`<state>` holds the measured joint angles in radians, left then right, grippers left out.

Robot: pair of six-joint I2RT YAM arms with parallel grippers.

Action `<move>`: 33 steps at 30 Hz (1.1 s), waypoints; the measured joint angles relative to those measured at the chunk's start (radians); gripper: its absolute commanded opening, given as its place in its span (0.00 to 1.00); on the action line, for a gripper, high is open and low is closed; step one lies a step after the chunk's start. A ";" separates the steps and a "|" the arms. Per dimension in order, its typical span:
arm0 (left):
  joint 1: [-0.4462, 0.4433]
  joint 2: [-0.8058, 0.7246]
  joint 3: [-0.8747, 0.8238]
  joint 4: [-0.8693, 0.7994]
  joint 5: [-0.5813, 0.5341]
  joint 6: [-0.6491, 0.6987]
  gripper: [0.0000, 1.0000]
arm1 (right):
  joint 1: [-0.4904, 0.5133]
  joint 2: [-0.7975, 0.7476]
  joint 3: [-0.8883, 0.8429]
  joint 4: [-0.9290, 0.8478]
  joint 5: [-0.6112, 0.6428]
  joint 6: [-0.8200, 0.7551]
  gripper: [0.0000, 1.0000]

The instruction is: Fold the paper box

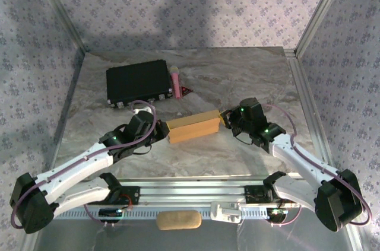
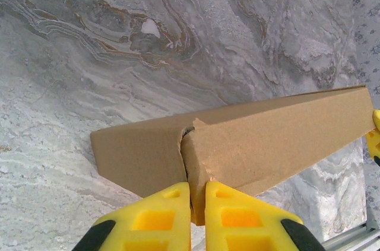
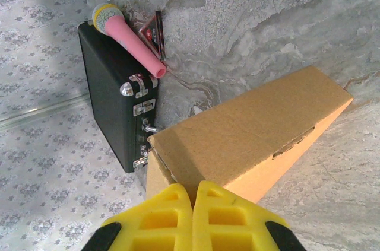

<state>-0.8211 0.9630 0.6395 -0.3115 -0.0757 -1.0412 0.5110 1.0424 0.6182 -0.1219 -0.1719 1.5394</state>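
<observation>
The paper box (image 1: 193,126) is tan cardboard, folded into a long closed shape that sits at the middle of the marble table. My left gripper (image 1: 161,132) is at its left end, and its yellow fingers (image 2: 160,215) are shut on a cardboard corner fold (image 2: 199,174) where the wall is slightly torn. My right gripper (image 1: 227,119) is at the box's right end. There the yellow fingers (image 3: 222,212) are pressed together on the near top edge of the paper box (image 3: 249,126). A tab slot shows along its side.
A black rectangular case (image 1: 136,83) lies at the back left, with a pink microphone (image 1: 176,82) and a small red triangle (image 1: 186,91) beside it. The case (image 3: 113,97) stands close behind the box. A tan oblong pad (image 1: 179,221) lies by the front rail.
</observation>
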 measured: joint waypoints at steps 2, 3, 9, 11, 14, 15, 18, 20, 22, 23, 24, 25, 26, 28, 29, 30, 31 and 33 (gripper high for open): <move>0.000 0.000 0.000 0.002 0.000 0.000 0.10 | 0.002 -0.001 0.006 -0.013 0.004 -0.006 0.05; 0.000 0.001 0.000 0.004 0.000 0.000 0.10 | 0.002 -0.001 0.012 -0.024 0.007 -0.011 0.06; -0.029 0.034 0.014 0.028 -0.012 0.015 0.11 | -0.006 -0.027 0.033 -0.103 0.025 -0.064 0.12; -0.063 0.052 0.036 0.028 -0.034 0.027 0.11 | -0.026 -0.052 0.033 -0.140 0.025 -0.095 0.15; -0.116 0.093 0.063 0.032 -0.061 0.042 0.11 | -0.064 -0.097 0.025 -0.193 0.015 -0.143 0.20; -0.133 0.104 0.069 0.033 -0.072 0.046 0.12 | -0.076 -0.113 0.019 -0.208 0.008 -0.157 0.21; -0.183 0.143 0.082 0.047 -0.100 0.056 0.14 | -0.114 -0.159 0.004 -0.260 -0.013 -0.210 0.24; -0.217 0.185 0.084 0.050 -0.112 0.057 0.16 | -0.135 -0.182 -0.017 -0.291 -0.036 -0.246 0.25; -0.248 0.240 0.084 0.044 -0.124 0.056 0.20 | -0.150 -0.195 -0.052 -0.307 -0.061 -0.269 0.27; -0.260 0.266 0.083 0.043 -0.128 0.055 0.25 | -0.158 -0.198 -0.076 -0.309 -0.073 -0.277 0.29; -0.268 0.286 0.083 0.042 -0.131 0.054 0.29 | -0.164 -0.200 -0.097 -0.310 -0.082 -0.283 0.31; -0.277 0.308 0.083 0.042 -0.135 0.053 0.34 | -0.172 -0.199 -0.121 -0.314 -0.092 -0.291 0.33; -0.282 0.325 0.083 0.041 -0.138 0.048 0.38 | -0.178 -0.197 -0.143 -0.319 -0.100 -0.299 0.36; -0.287 0.342 0.083 0.034 -0.143 0.041 0.44 | -0.185 -0.193 -0.166 -0.328 -0.111 -0.308 0.43; -0.288 0.343 0.084 0.026 -0.148 0.037 0.47 | -0.188 -0.193 -0.168 -0.338 -0.114 -0.317 0.49; -0.288 0.340 0.084 0.019 -0.153 0.036 0.49 | -0.189 -0.194 -0.167 -0.341 -0.113 -0.324 0.55; -0.288 0.336 0.084 0.014 -0.160 0.034 0.52 | -0.190 -0.195 -0.161 -0.352 -0.110 -0.336 0.65; -0.288 0.319 0.085 -0.007 -0.176 0.031 0.58 | -0.193 -0.199 -0.135 -0.386 -0.095 -0.370 0.97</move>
<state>-1.1091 1.2816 0.7242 -0.3183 -0.2520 -1.0103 0.3183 0.8433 0.4828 -0.5083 -0.2665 1.1698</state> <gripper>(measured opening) 0.521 0.663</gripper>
